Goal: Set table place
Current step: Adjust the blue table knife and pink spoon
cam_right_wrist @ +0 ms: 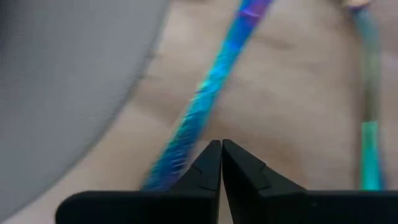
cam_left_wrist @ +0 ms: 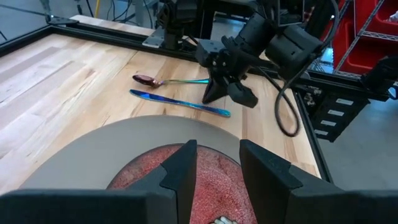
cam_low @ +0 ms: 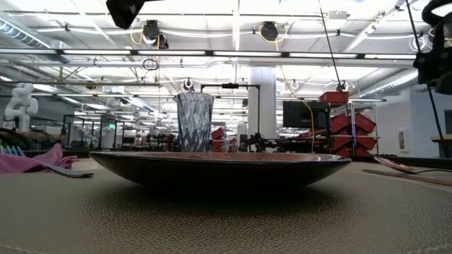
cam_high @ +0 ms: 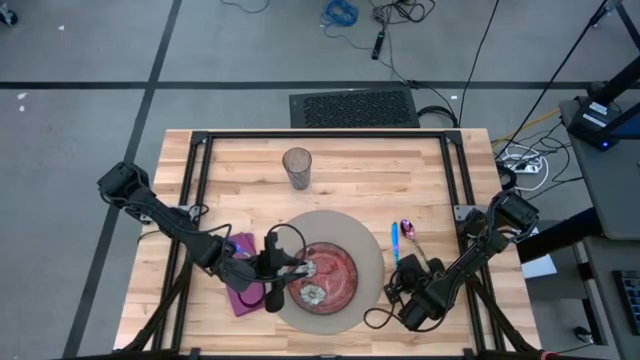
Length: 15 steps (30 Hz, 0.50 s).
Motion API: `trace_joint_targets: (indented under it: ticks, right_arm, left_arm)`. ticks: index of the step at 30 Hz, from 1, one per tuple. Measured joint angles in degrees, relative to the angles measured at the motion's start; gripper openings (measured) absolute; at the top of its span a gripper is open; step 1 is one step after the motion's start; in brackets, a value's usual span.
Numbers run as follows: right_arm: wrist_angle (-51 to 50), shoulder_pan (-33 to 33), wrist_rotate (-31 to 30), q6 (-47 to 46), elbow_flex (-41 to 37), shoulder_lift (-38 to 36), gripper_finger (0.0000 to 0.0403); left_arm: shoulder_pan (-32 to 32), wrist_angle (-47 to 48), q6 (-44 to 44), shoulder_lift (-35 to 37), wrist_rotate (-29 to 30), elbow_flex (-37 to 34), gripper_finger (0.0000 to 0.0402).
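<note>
**Both grippers over the place setting**

Light-wood planks of the table [cam_high: 230, 160] carry the setting near your front edge: from above you see the round grey-tan mat [cam_high: 365, 245] with the red patterned plate [cam_high: 335, 275] on it, the clear glass [cam_high: 296, 168] standing well apart toward the far side, and the purple napkin [cam_high: 240, 297] just left of the mat.

Your left gripper [cam_high: 300, 270] sits over the plate's left part. Its wrist camera gives you what the overhead cannot: the two fingers [cam_left_wrist: 180, 174] stand partly apart with nothing between them, the red plate directly below.

Your right gripper [cam_high: 398, 282] is down at the mat's right edge, beside the blue knife [cam_high: 395, 242] and the pink-bowled spoon [cam_high: 408, 230]. The overhead hides its tips; its own camera shows them pressed together, empty, just beside the blue knife on bare wood. From the left wrist you also see that gripper tilted tip-down near the knife's end, the two utensils lying side by side.

At table height, the plate [cam_low: 226, 169] fills the middle, the glass [cam_low: 194, 121] rises behind it, and a grey utensil [cam_low: 67, 170] rests on the napkin [cam_low: 32, 161].
</note>
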<state>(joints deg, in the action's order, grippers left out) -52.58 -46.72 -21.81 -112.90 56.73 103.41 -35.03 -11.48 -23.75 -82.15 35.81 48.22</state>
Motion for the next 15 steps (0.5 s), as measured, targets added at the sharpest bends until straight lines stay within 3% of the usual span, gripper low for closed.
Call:
trace_joint_targets:
  ticks: [9,15]
  right_arm:
    - [-20.67,-0.7,-0.15,-3.34,4.59,-0.56,0.0]
    - [-23.86,-0.65,5.84,-4.99,1.26,-0.58,0.0]
  left_arm:
    - [-0.26,0.3,0.04,0.0,-0.02,0.0,0.0107]
    - [-0.26,0.2,0.07,0.0,-0.02,0.0,0.0107]
